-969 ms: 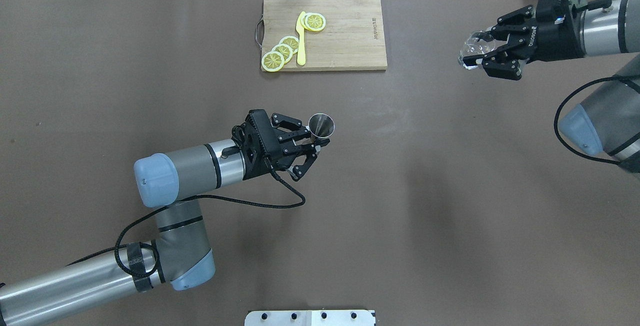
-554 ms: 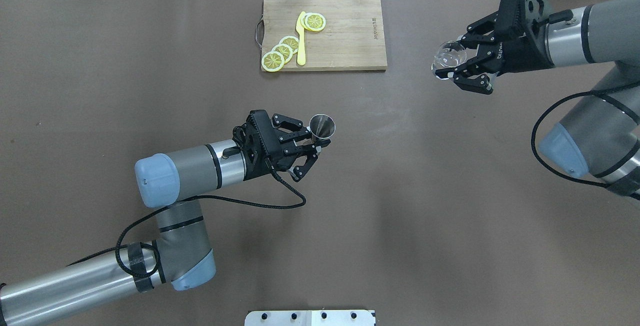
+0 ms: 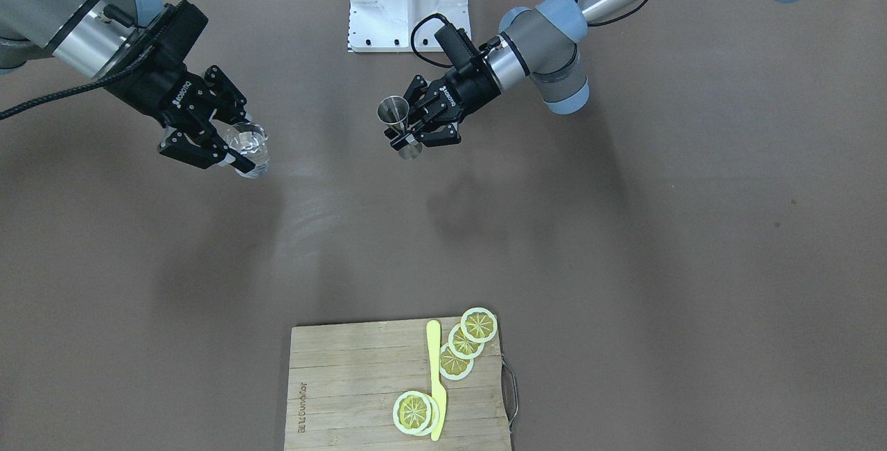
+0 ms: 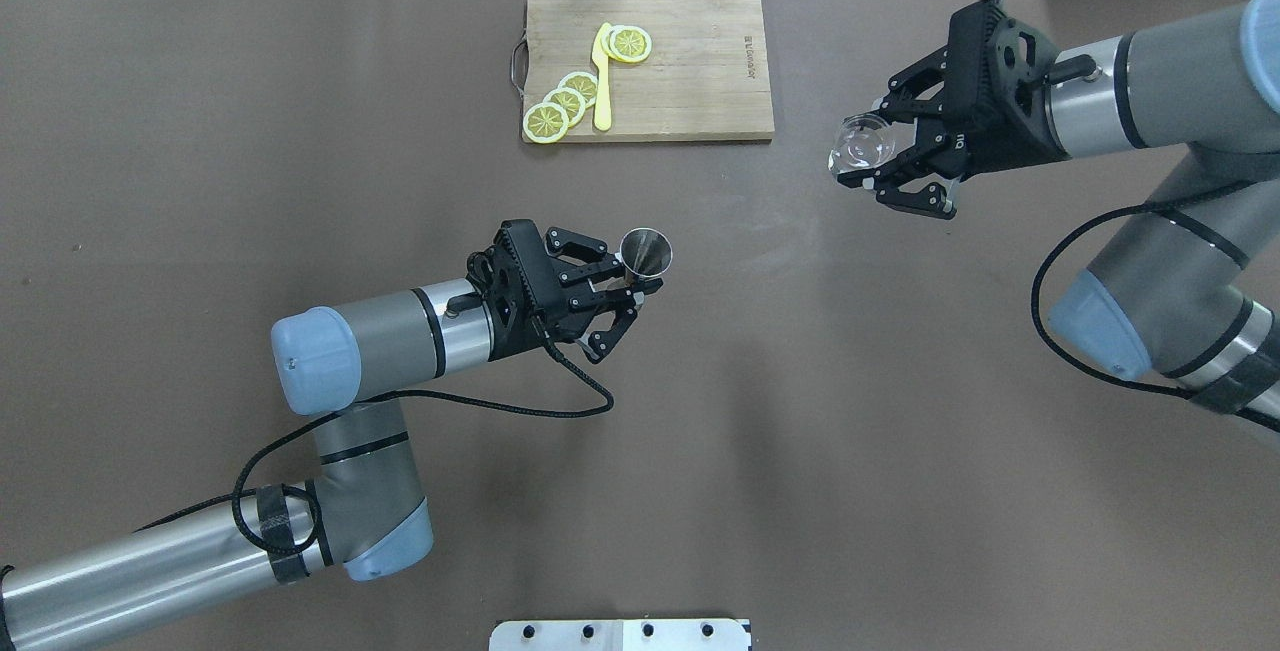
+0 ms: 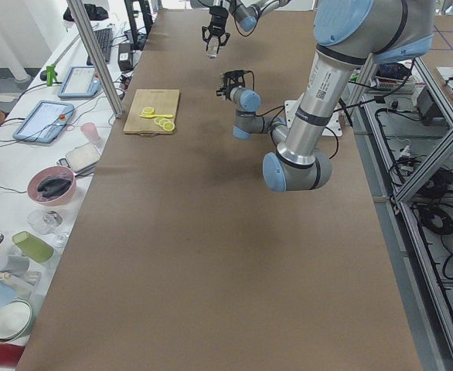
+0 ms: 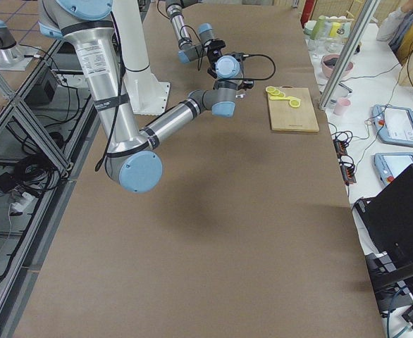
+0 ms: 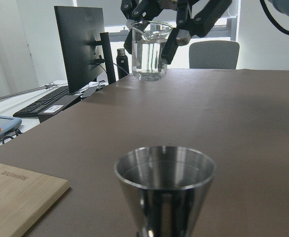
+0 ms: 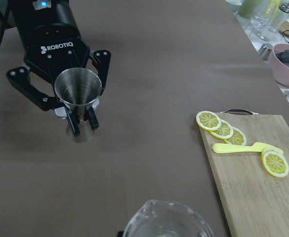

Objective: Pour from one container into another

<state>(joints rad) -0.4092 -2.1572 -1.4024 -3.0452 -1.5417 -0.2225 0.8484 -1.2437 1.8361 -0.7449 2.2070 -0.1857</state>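
A steel jigger [image 4: 645, 249] is held upright above the table's middle, with my left gripper [image 4: 635, 286] shut on its waist. The front-facing view shows the same jigger [image 3: 395, 115] in that gripper [image 3: 407, 139]. A clear glass beaker [image 4: 862, 143] hangs in the air at the right, upright, my right gripper [image 4: 858, 149] shut around it. From the left wrist the jigger's open cup [image 7: 165, 182] is near and the beaker [image 7: 148, 49] floats well beyond it. The right wrist view has the beaker's rim [image 8: 164, 222] at the bottom and the jigger [image 8: 78, 89] farther off.
A wooden cutting board [image 4: 690, 71] lies at the table's far side with several lemon slices [image 4: 565, 101] and a yellow knife [image 4: 602, 81] on it. Bare brown table [image 4: 760, 331] spreads between the two grippers.
My right arm has carried the beaker leftward and nearer, toward the table's middle. The left arm and the jigger have stayed where they were.
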